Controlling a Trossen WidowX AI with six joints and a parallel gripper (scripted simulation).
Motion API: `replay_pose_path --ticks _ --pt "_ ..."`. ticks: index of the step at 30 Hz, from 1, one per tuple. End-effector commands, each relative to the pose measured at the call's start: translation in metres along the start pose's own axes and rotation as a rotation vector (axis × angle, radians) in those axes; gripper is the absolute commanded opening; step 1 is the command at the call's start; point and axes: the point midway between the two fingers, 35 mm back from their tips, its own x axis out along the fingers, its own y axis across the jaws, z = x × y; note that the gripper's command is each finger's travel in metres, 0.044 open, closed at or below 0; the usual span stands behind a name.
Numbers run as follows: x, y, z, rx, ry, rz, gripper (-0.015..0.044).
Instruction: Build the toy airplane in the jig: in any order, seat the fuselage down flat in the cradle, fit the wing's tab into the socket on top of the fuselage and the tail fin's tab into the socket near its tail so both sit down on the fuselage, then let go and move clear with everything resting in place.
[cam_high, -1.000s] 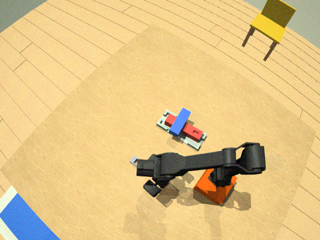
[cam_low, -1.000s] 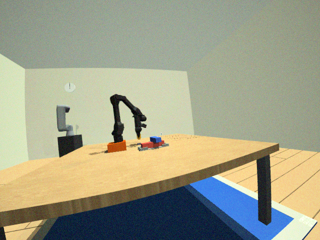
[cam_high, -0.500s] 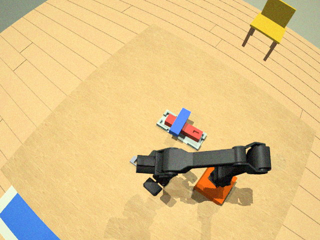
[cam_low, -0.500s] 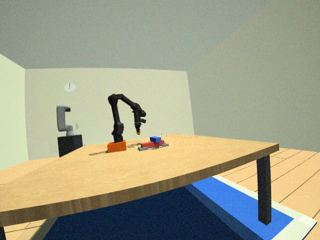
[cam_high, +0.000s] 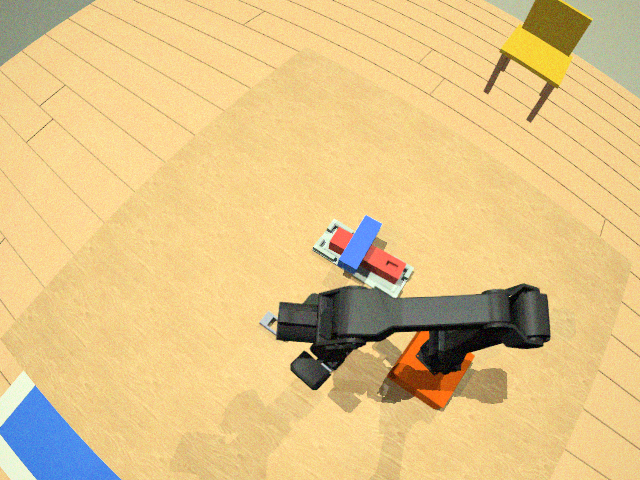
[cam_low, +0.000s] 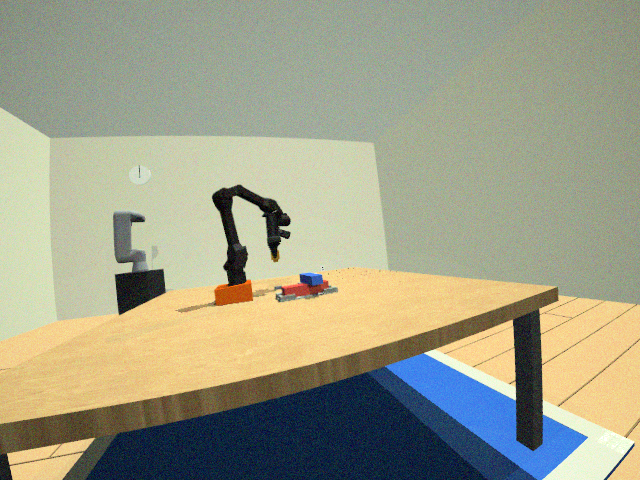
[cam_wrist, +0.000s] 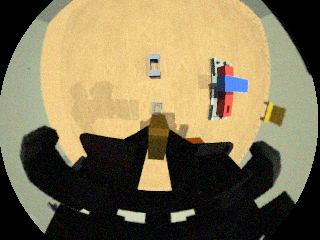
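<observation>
The black parallel-jaw gripper is clamped on a small ochre-brown tail fin block, held high above the tan wooden table. In the wrist view the red block fuselage, seated in the pale grey jig cradle with the flat blue wing bar across it, lies to the upper right of the gripper. In the top view its long axis runs upper-left to lower-right, with the open tail socket at the lower-right end, nearest the arm. No writing is legible.

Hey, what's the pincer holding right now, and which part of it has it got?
The pincer is shut on a small yellow-brown block, probably the tail fin. Its upper part sits between the fingers, its lower end pointing down at the table. The exact grip spot is too small to tell.
</observation>
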Motion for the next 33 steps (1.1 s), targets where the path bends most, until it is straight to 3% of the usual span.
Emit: replay_pose_path --ticks 1,33 --pt "-0.001 -0.002 0.002 0.002 0.001 0.003 0.0" --pt "0.016 -0.088 0.052 -0.055 -0.015 -0.002 0.0"
